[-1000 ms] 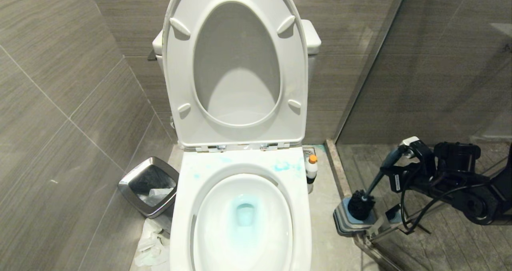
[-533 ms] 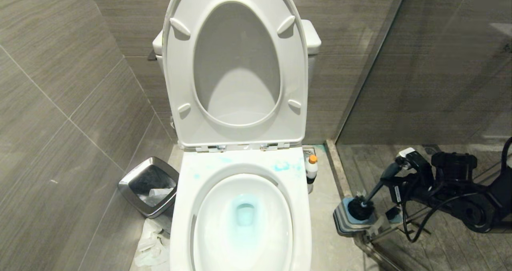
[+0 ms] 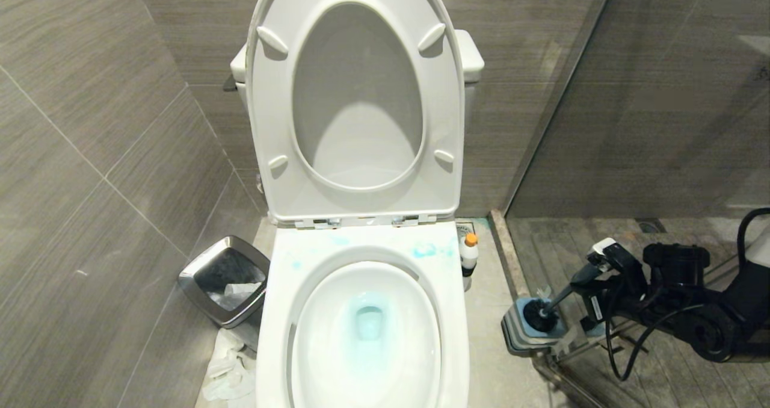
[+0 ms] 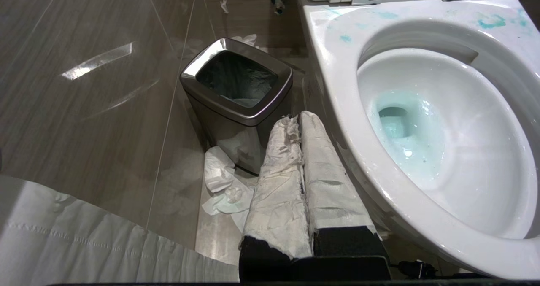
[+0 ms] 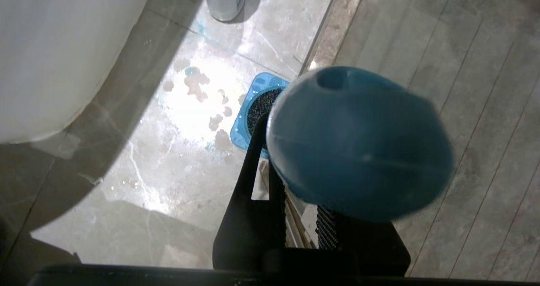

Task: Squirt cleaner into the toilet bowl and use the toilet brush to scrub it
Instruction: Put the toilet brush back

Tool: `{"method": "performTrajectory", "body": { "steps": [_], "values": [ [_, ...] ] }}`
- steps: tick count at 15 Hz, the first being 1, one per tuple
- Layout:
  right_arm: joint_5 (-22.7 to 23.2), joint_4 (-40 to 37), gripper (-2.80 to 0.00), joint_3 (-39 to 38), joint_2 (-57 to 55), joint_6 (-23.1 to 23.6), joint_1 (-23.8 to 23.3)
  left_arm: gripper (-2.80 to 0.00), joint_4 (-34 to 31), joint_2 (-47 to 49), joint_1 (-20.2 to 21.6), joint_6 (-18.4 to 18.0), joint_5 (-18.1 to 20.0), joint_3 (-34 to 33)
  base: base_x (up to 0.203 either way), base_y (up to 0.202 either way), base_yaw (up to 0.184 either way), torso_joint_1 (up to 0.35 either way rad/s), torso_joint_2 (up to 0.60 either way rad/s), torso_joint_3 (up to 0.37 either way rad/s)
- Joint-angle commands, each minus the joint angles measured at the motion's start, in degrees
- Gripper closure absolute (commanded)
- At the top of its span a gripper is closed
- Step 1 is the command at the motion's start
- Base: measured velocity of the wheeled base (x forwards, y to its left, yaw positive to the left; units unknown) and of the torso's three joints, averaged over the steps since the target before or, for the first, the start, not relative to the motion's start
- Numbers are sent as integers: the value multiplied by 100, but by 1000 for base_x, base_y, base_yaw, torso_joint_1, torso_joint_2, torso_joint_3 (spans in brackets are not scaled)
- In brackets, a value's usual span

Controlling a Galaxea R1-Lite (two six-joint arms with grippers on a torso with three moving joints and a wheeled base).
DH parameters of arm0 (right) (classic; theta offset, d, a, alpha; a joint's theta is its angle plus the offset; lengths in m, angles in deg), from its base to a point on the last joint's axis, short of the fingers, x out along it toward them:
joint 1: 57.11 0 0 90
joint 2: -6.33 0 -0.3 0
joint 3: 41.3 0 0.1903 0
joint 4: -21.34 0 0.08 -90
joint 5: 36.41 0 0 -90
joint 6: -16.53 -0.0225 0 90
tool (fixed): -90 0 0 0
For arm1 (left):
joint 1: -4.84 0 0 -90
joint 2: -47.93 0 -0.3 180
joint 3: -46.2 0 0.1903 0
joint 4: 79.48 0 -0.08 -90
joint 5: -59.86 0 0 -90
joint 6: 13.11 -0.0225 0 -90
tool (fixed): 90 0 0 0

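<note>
The right gripper [image 3: 586, 274] clamps the toilet brush [image 3: 556, 299] by its handle – the black head sits in the blue base [image 3: 518, 331], right of the toilet bowl [image 3: 367, 330]. The cleaner [image 3: 468, 255] stands just beside the bowl's right rim. The left gripper [image 4: 300, 121], pads pressed together, hangs left of the bowl

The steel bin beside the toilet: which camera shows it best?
The left wrist view: the steel bin shows whole, dark liner visible. The head view shows the bin smaller, in a corner. The right wrist view misses it.

Cleaner [image 3: 468, 253] right of toilet bowl [image 3: 283, 312], bin [image 3: 224, 278] left
</note>
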Motion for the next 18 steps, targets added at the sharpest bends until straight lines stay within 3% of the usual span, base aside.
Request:
{"method": "performTrajectory", "body": {
  "steps": [1,7,8,14,18],
  "values": [
    [-4,31,0,10,-161,49,-121,0,1,5,2,0,-2,-9,0,0,0,0,0,0],
    [30,31,0,78,-249,248,-282,0,1,5,2,0,-2,-9,0,0,0,0,0,0],
    [44,31,-280,102,-255,243,-276,0,1,5,2,0,-2,-9,0,0,0,0,0,0],
    [186,110,-280,253,-165,696,-291,0,1,5,2,0,0,-9,0,0,0,0,0,0],
    [609,698,-280,192,-99,1538,-299,0,1,5,2,0,-2,-9,0,0,0,0,0,0]
  ]
}}
